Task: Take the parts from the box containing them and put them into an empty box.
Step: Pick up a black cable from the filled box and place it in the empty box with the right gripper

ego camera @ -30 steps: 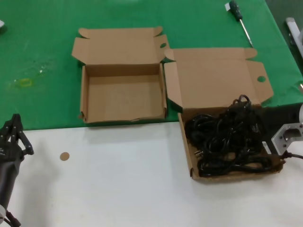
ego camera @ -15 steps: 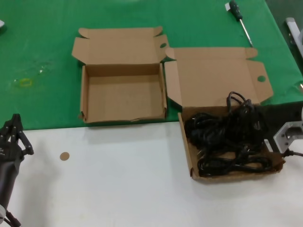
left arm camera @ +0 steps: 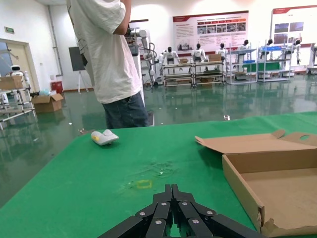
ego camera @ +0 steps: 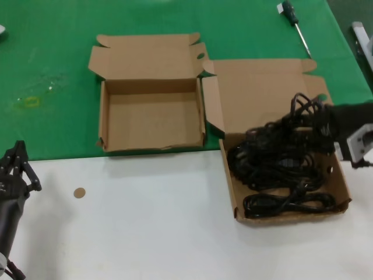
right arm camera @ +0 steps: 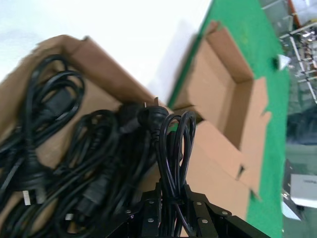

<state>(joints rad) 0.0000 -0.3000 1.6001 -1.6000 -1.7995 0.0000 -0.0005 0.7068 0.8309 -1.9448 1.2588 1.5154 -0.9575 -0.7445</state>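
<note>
The right gripper (right arm camera: 171,210) reaches in from the head view's right edge, and its jaws show up close in the right wrist view: they are pinched on a power cord (right arm camera: 174,148), whose looped strands pass between them. That cord bundle stands lengthwise out from the jaws, plug end (right arm camera: 148,116) farthest from them, raised above the tangled parts (ego camera: 274,169) lying in the larger box (ego camera: 230,186) on the table (ego camera: 145,233). The empty box (ego camera: 104,116) sits open just beside it on the green cloth (ego camera: 52,70). The left gripper (left arm camera: 171,220) hovers low at the table's left, jaws pressed together.
</note>
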